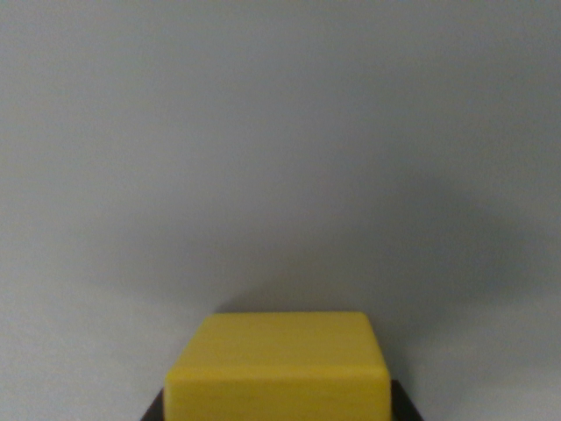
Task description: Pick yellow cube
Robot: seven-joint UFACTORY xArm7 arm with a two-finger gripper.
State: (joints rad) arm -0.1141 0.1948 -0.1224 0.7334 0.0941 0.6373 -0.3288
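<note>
The yellow cube (280, 364) fills the bottom middle of the wrist view, very close to the camera, with its top face and front face showing. Two dark slivers of my gripper (279, 410) show at the bottom edge. One fingertip (155, 410) lies against the cube's left side and the other against its right side, with no gap on either side. The gripper looks shut on the cube. Most of the fingers and the cube's lower part are cut off by the frame edge.
A plain grey surface (280, 132) fills the rest of the view. A soft shadow darkens it just behind and around the cube.
</note>
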